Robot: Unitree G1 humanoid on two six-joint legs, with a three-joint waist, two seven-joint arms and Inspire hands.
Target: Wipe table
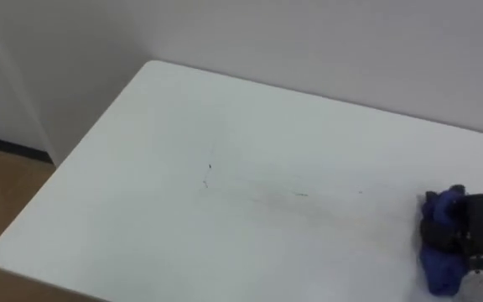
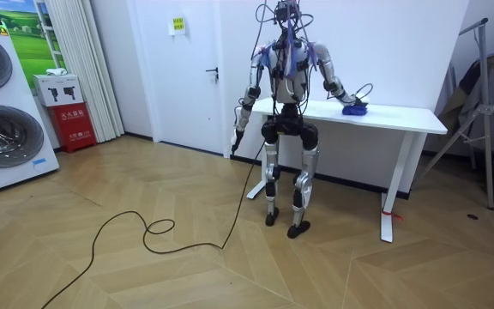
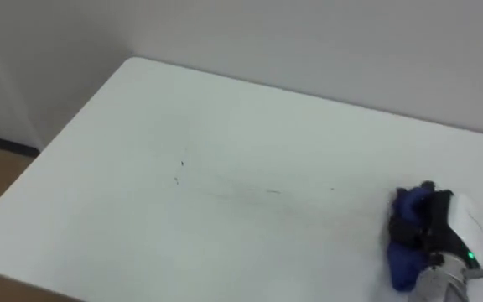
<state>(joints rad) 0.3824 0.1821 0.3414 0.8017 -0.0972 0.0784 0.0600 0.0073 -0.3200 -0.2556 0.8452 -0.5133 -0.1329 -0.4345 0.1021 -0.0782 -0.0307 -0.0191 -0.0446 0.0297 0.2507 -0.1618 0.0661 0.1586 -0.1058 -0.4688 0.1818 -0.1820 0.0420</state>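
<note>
The right hand point(image 1: 468, 225) is curled tight around a bunched blue cloth point(image 1: 438, 264), which rests on the white table point(image 1: 225, 109) at its near right. Faint dark marks point(image 1: 209, 174) lie mid-table, well left of the cloth. The left hand point(image 2: 236, 140) hangs beside the robot's body; it is open.

One white table point(image 1: 141, 210) and one blue cloth point(image 1: 439, 256). In the room view: two stacked washing machines point(image 2: 3, 137), one red box point(image 2: 74, 127) with one white box point(image 2: 56, 88) on top, one curtain point(image 2: 80, 60), one white door point(image 2: 183, 77), one metal stand point(image 2: 487, 103).
</note>
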